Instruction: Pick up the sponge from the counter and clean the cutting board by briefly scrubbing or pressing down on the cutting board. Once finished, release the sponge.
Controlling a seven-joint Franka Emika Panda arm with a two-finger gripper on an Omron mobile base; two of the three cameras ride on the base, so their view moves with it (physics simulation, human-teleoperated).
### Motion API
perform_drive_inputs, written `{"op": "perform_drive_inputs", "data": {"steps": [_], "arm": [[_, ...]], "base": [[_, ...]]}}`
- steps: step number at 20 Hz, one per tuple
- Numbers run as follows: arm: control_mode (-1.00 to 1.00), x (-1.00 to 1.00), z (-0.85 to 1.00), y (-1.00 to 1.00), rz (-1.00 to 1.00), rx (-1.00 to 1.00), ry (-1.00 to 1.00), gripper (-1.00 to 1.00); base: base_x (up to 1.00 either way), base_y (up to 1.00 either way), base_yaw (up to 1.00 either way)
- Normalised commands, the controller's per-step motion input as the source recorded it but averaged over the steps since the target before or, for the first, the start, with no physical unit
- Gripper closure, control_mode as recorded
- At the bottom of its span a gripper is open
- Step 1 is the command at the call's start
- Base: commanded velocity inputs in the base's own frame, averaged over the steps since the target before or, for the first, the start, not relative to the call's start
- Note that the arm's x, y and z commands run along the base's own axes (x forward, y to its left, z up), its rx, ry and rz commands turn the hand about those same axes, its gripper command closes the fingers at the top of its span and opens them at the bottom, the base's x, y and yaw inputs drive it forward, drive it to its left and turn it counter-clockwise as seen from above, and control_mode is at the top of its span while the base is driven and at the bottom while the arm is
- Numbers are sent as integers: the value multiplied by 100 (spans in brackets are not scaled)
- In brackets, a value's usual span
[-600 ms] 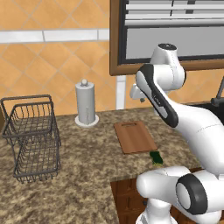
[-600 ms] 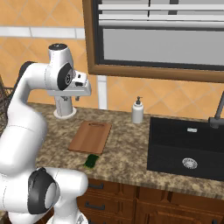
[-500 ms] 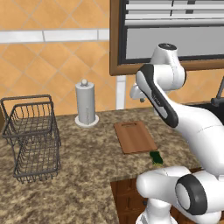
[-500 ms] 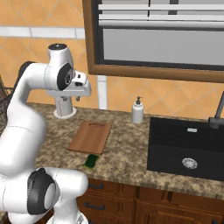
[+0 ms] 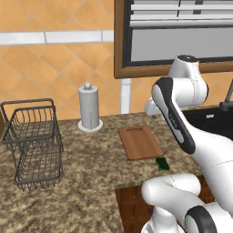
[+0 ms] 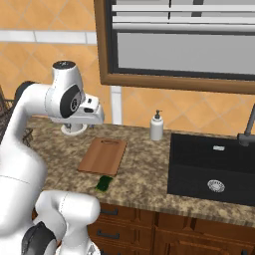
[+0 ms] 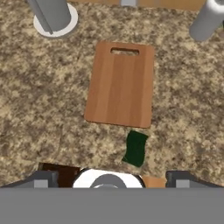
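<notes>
The dark green sponge [image 7: 135, 148] lies flat on the speckled granite counter [image 7: 43, 109], just off the near short end of the cutting board [image 7: 120, 84]. The board is reddish-brown wood, and its slot handle points toward the wall. My gripper [image 7: 111, 179] hangs high above both, open, its two fingertips spread wide with nothing between them. From the left base the sponge [image 5: 162, 164] sits by the counter's front edge, in front of the board [image 5: 140, 142]. From the right base the sponge [image 6: 104, 183] and board [image 6: 103, 155] lie below my hand [image 6: 92, 112].
A paper towel holder [image 5: 89, 107] stands at the back wall left of the board. A two-tier wire basket [image 5: 34, 141] stands further left. A soap dispenser [image 6: 157, 126] stands to the right of the board, then the black sink [image 6: 214, 169] with its faucet [image 6: 247, 132].
</notes>
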Motion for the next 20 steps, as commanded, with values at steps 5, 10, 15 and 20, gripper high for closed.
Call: {"op": "perform_drive_inputs", "data": {"steps": [5, 10, 15, 20], "arm": [[-100, -11, -43, -18, -11, 4, 3, -100], [-100, 0, -57, -9, -10, 0, 8, -100], [-100, 0, -57, -19, -9, 0, 14, -100], [-100, 0, -51, -18, -5, 0, 11, -100]], "base": [[0, 0, 0], [0, 0, 0], [0, 0, 0], [0, 0, 0]]}}
